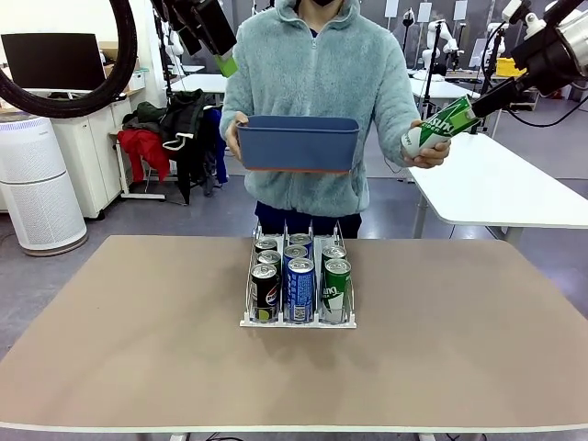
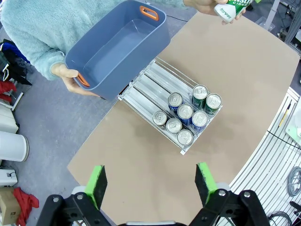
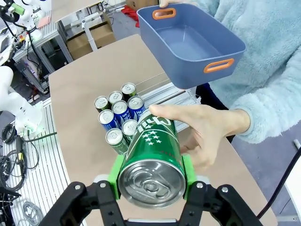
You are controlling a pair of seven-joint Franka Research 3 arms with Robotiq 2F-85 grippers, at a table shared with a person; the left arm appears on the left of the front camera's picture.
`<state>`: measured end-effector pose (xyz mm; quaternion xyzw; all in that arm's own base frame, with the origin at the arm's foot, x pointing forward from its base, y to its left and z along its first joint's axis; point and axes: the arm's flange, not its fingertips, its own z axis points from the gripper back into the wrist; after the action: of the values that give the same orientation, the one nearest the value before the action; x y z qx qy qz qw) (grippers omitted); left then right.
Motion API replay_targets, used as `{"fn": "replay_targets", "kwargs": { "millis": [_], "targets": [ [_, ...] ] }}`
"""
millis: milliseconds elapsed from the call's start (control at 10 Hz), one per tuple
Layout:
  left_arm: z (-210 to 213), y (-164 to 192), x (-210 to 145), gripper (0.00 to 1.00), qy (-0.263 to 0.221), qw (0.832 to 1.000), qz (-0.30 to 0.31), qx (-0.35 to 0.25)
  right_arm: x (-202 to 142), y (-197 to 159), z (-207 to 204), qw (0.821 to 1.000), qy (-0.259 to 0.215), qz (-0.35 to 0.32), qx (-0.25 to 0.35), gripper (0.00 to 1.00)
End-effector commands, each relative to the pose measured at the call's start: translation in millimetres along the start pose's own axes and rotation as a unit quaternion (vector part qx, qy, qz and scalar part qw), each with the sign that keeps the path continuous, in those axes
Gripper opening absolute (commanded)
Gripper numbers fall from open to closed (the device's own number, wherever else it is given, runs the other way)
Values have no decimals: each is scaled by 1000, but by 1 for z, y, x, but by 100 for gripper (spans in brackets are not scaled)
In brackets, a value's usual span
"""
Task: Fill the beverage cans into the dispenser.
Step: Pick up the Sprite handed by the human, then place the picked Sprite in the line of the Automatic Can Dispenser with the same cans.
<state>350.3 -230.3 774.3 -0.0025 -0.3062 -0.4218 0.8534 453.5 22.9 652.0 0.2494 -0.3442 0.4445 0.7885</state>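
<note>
While held aloft: green can point(image 3: 153, 162) sits pinched between the right gripper point(image 3: 150, 181) pads, silver top facing the wrist camera; the person's hand point(image 3: 207, 132) also grips its far end.
Right gripper position: high above and to the right of the dispenser point(image 1: 299, 317), beyond the table's far edge.
Left gripper point(image 2: 150, 181): fingers spread wide, green pads well apart, holding nothing, touching nothing; it hangs high up, to the left of the dispenser.
Dispenser: on the tan table point(image 1: 138, 349), near its middle, front lip toward the robot.
Cans in dispenser point(image 1: 300, 276): eight upright, grouped at the front end; black ones in the left lane, blue in the middle, green in the right.
Blue bin point(image 1: 299, 142): held by the person's other hand point(image 2: 68, 77) above the far end of the dispenser, tilted, orange handle slots, nothing inside.
Surface: tan tabletop, bare around the dispenser.
Room: white table point(image 1: 505, 193) behind and right of the dispenser; white air purifier point(image 1: 37, 184) far left; clothes rack point(image 1: 170, 129) behind left.
</note>
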Motion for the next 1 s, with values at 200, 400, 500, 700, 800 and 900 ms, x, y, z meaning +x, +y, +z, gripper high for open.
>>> {"fn": "replay_targets", "kwargs": {
  "millis": [200,400,500,700,800,900],
  "targets": [
    [2,1,-1,100,5,1000,-4,-2,1,1,-1,1000,0,-1,4,53],
    [2,1,-1,100,5,1000,-4,-2,1,1,-1,1000,0,-1,4,53],
    [2,1,-1,100,5,1000,-4,-2,1,1,-1,1000,0,-1,4,53],
    [2,1,-1,100,5,1000,-4,-2,1,1,-1,1000,0,-1,4,53],
    [2,1,-1,100,5,1000,-4,-2,1,1,-1,1000,0,-1,4,53],
    [2,1,-1,100,5,1000,-4,-2,1,1,-1,1000,0,-1,4,53]
  ]
}}
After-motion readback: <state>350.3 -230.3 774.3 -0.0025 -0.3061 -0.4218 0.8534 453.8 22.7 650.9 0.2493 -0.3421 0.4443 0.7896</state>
